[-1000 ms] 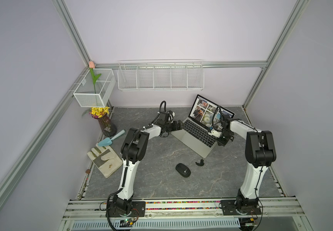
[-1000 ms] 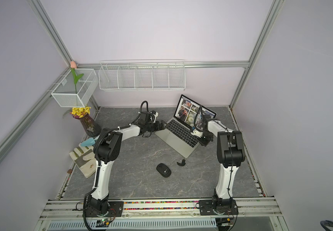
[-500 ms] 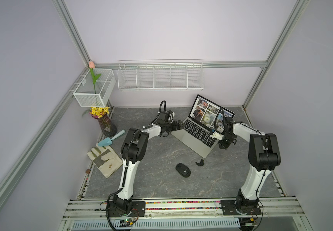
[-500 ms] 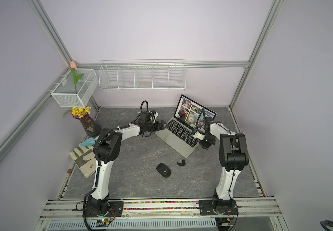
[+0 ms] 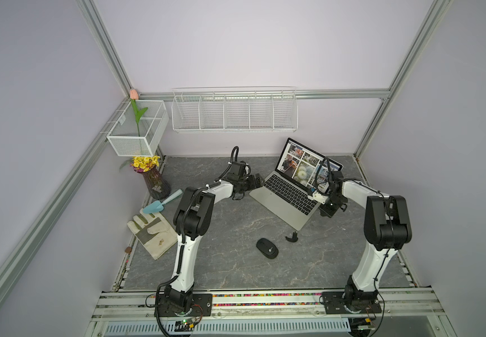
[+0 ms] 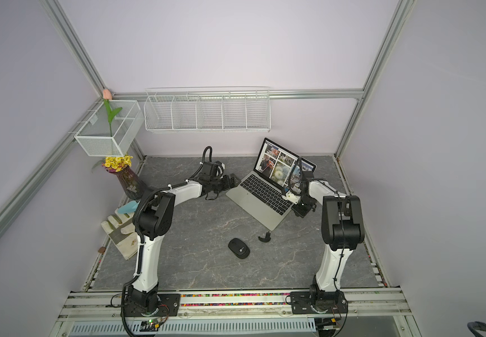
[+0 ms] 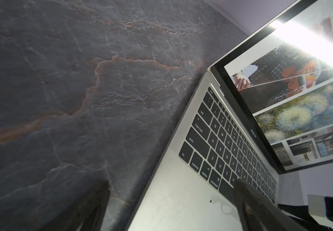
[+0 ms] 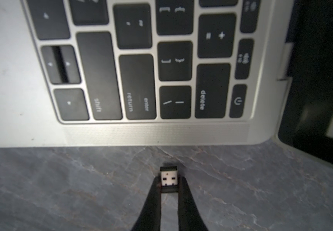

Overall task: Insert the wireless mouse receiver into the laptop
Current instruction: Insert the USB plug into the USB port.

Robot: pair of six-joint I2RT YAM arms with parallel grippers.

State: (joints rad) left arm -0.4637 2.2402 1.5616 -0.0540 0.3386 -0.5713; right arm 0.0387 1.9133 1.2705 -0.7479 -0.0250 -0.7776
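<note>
The laptop (image 5: 287, 201) (image 6: 260, 198) lies open on the stone table, its screen showing a grid of photos. My right gripper (image 8: 169, 185) is shut on the wireless mouse receiver (image 8: 169, 179), whose metal plug faces the laptop's right edge (image 8: 161, 134). A strip of bare table separates plug and edge. In both top views this gripper (image 5: 324, 211) (image 6: 300, 210) sits low beside that edge. My left gripper (image 7: 169, 202) (image 5: 254, 182) is open across the laptop's left edge, with one finger (image 7: 93, 200) over the table and one finger (image 7: 247, 200) over the keyboard.
The black oval mouse (image 5: 267, 248) and a small curved black cover piece (image 5: 292, 237) lie in front of the laptop. A work glove (image 5: 151, 233), a blue trowel (image 5: 161, 202) and a vase of yellow flowers (image 5: 151, 178) stand at the left. Wire baskets (image 5: 234, 111) hang on the back wall.
My right arm has moved slightly to the right, and its gripper is still low beside the laptop's right edge. The left arm has moved slightly to the left.
</note>
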